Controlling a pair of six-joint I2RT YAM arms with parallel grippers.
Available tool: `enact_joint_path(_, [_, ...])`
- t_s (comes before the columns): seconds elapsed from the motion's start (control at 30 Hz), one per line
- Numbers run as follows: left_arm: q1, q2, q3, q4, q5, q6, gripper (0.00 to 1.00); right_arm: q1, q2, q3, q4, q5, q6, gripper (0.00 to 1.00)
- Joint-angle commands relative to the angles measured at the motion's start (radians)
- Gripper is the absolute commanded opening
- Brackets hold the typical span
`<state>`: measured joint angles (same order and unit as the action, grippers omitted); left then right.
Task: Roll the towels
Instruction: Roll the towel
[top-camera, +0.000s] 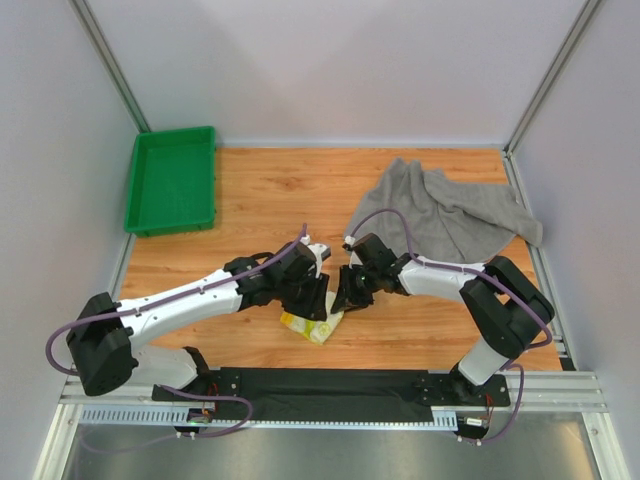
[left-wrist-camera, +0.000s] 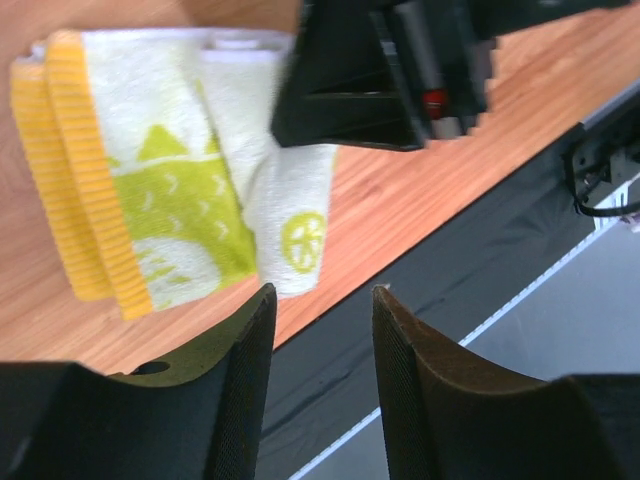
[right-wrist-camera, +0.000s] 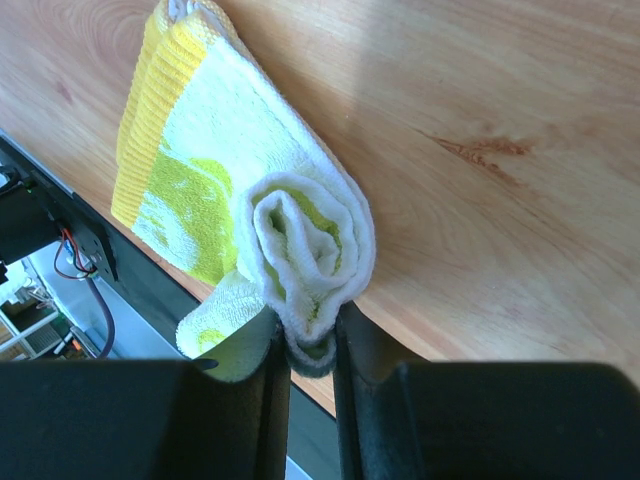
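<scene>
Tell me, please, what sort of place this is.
Probably a lab robot test cell: pale walls on aluminium posts enclose a wooden tabletop, with a white left arm and right arm bolted at its edge.

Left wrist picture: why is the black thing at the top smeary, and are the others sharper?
Left wrist: that is the right gripper, blurred, probably by the camera's motion; the printed towel reads clearly. Right wrist: the towel is sharp, the camera's own fingers dark and soft. Top external: even light, faint shadows, no glare.
</scene>
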<state>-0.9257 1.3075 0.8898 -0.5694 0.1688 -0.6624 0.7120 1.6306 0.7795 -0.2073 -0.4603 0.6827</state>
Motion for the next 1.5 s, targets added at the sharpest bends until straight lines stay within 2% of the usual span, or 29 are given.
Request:
enact_joint_path(0.0, [-0.064, -0.01, 0.037, -0.031, -0.127, 0.046, 0.49, 0.015, -0.023, 0.041, -0.067, 0.045, -0.017, 0.17])
enact_joint_path(0.1, [-0.111, 0.027, 0.038, -0.004, -0.123, 0.044, 0.49, 0.023, -0.014, 0.055, -0.08, 0.049, -0.017, 0.17])
enact_joint_path(0.23, [-0.162, 0.099, 0.052, 0.023, -0.11, 0.021, 0.44, 0.03, -0.006, 0.066, -0.084, 0.052, -0.014, 0.17])
enact_joint_path(0.47, [-0.179, 0.196, 0.061, 0.036, -0.115, 0.003, 0.44, 0.037, -0.002, 0.064, -0.083, 0.046, -0.018, 0.17])
enact_joint_path(0.83, [-0.182, 0.228, 0.017, -0.003, -0.207, 0.029, 0.53, 0.037, 0.008, 0.067, -0.08, 0.031, -0.026, 0.17])
enact_joint_path(1.23, [-0.237, 0.276, -0.02, 0.036, -0.221, 0.038, 0.53, 0.035, 0.018, 0.098, -0.103, 0.025, -0.032, 0.24])
enact_joint_path(1.47, [-0.285, 0.243, 0.073, -0.095, -0.367, 0.014, 0.56, 0.038, 0.025, 0.109, -0.115, 0.026, -0.034, 0.22])
